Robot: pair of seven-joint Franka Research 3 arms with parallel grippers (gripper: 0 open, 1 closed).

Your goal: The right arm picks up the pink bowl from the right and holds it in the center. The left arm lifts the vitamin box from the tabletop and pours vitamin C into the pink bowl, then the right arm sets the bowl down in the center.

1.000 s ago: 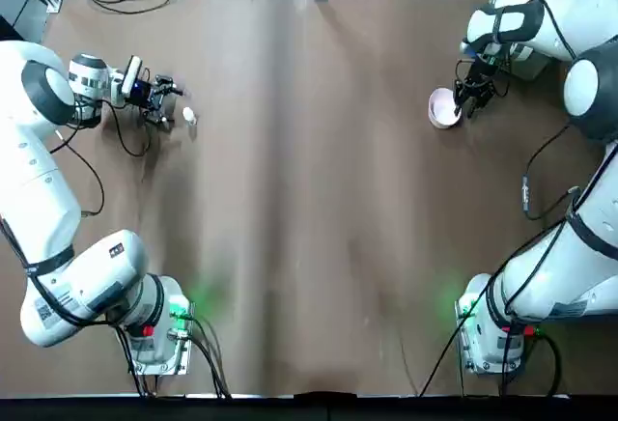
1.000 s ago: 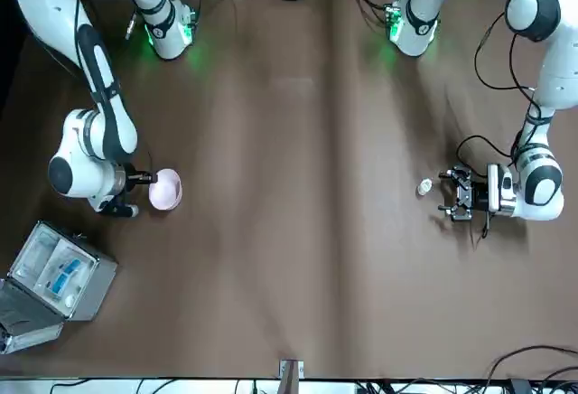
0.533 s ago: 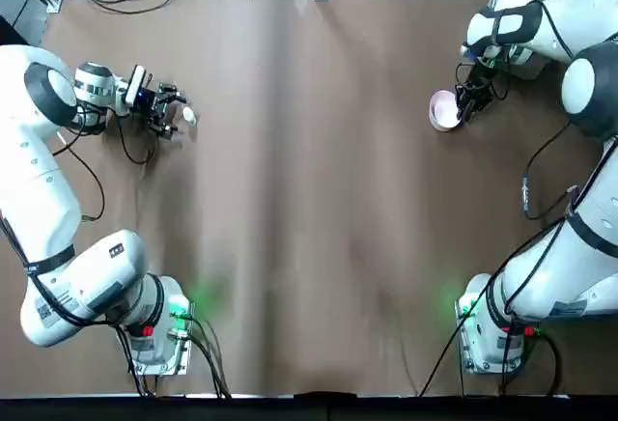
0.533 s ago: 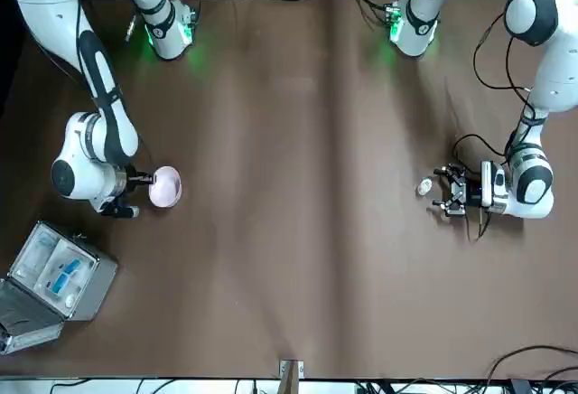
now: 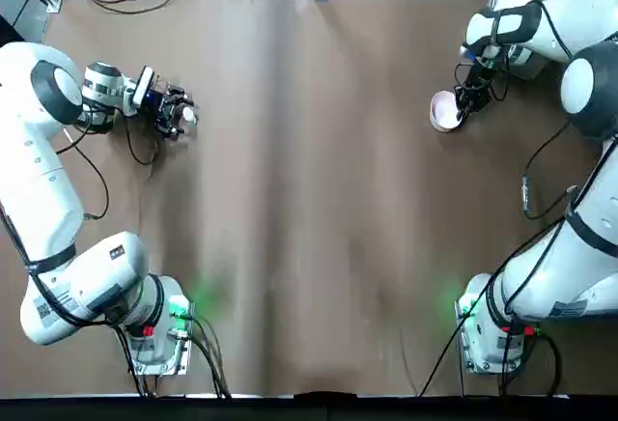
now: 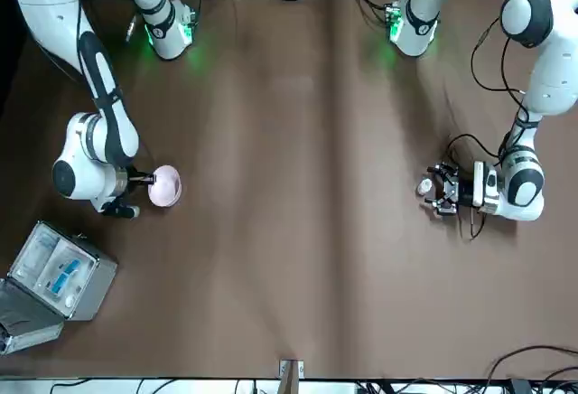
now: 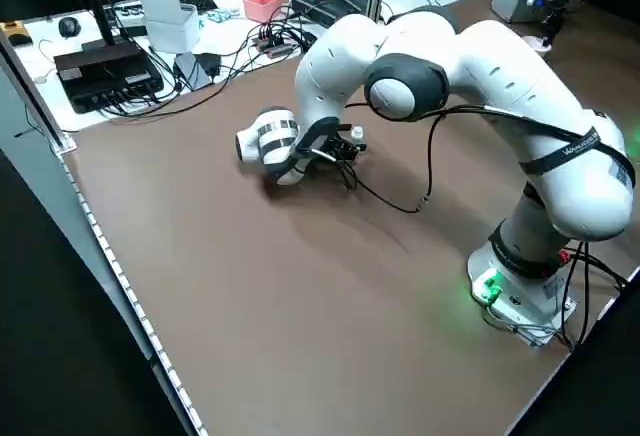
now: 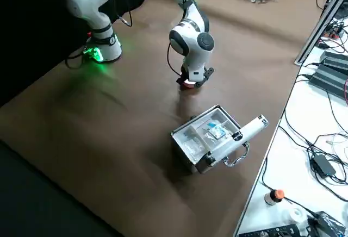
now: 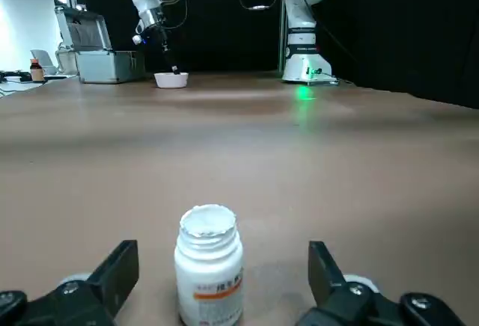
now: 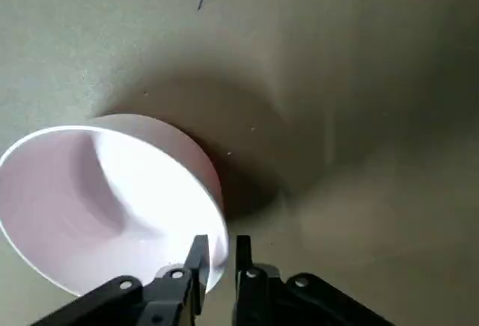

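- One white vitamin bottle (image 9: 209,266), long axis vertical, mouth up, is stood on the tabletop (image 5: 309,228), between the left gripper's (image 9: 223,255) spread fingers.
- One pink bowl (image 10: 150,191), opening upward, is straddled at its rim by the right gripper's (image 10: 222,247) slightly parted fingers.

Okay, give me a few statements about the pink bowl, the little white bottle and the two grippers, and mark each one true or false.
1. The left gripper has its fingers apart, with the white bottle between them. True.
2. The bottle is lying on its side. False: it stands upright on the table.
3. The right gripper is at the pink bowl. True.
4. The bowl is beside the left gripper. False: it is across the table, on the robot's right.
5. The open grey case is on the robot's right side. True.
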